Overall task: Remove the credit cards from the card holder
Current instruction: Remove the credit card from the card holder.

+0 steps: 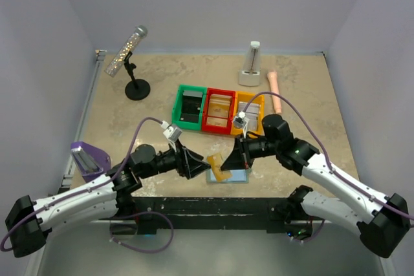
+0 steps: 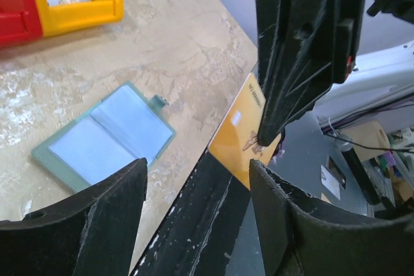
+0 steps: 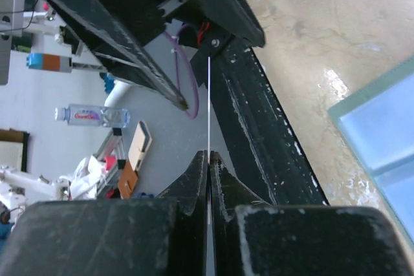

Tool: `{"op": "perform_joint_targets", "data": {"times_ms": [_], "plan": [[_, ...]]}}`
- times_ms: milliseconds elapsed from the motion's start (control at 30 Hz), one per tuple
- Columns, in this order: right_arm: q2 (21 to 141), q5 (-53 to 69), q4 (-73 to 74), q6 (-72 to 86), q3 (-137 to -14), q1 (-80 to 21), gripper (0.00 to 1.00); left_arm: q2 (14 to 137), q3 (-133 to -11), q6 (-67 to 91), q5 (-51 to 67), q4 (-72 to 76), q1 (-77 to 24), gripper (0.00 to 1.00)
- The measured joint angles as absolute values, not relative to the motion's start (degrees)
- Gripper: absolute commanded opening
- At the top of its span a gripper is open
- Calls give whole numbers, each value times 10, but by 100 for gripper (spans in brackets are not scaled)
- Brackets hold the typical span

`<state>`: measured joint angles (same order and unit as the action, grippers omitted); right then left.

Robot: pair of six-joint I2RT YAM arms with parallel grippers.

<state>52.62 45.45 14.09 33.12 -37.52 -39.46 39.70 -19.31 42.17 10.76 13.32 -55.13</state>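
Card holder, a small flat bifold wallet with a grey-green border and two pale blue pocketed panels (image 1: 238, 176) (image 2: 103, 137) (image 3: 381, 134), lies spread open and flat on the mottled beige table (image 1: 129, 121), close to its near edge. From my left wrist camera both panels look pale and smooth; I cannot tell whether any card sits inside them.

My right gripper (image 1: 230, 161) (image 2: 265, 135) (image 3: 208, 156) has its two black fingers pressed together on an orange-yellow plastic credit card (image 1: 220, 167) (image 2: 240, 135) (image 3: 209, 95). The card is held up off the table, tilted, and apart from the holder. In the right wrist camera I see it only edge-on, as a thin pale line running out from between the fingertips.

My left gripper (image 1: 203, 165) (image 2: 197, 166) points at that card from the other side with its jaws spread wide and nothing between them. It does not appear to touch the card.

Farther back on the table, a green plastic bin (image 1: 189, 106), a red plastic bin (image 1: 218, 109) and a yellow plastic bin (image 1: 249, 105) stand side by side in a row, well apart from the holder.
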Motion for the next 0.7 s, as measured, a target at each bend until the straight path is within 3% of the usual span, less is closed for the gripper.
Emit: {"op": "perform_joint_targets", "data": {"times_ms": [300, 467, 600, 700], "plan": [[547, 508, 141, 319, -386, -412, 0, 412, -173, 424, 166, 182, -551, 62], [555, 524, 143, 310, -399, -418, 0, 418, -169, 429, 207, 232, -551, 36], [556, 531, 147, 303, -405, -420, 0, 434, -169, 432, 236, 262, -551, 4], [559, 532, 160, 291, -406, -420, 23, 442, -169, 435, 258, 279, -551, 0]]}}
